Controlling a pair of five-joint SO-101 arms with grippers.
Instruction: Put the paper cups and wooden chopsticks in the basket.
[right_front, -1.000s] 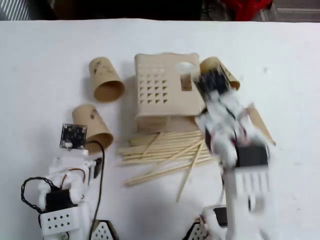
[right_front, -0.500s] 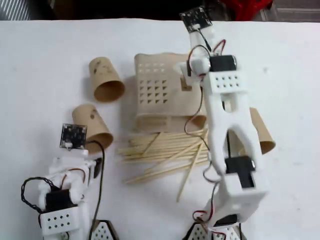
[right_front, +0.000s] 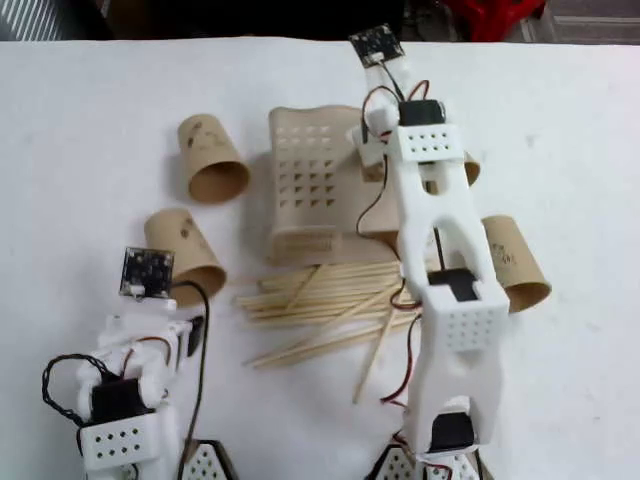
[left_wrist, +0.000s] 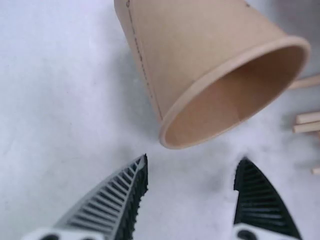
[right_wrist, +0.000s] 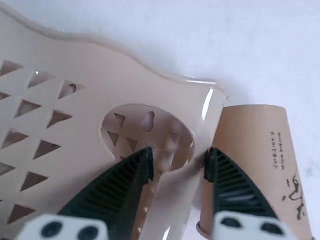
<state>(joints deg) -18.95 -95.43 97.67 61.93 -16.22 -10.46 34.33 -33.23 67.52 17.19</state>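
— Which view shows you the whole layout?
— The high view: fixed above, looking down over the table, arm bases at its near edge.
— And your wrist views?
— Both sit very near. The left looks past the left gripper at a paper cup; the right, past the right gripper, at the basket. Your high view shares both.

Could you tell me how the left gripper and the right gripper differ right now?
The left gripper is open and empty; the right gripper is shut on the basket wall at its handle hole. The left one faces a lying paper cup without touching it; the right one has a second cup beside it. Both have ribbed black fingers.
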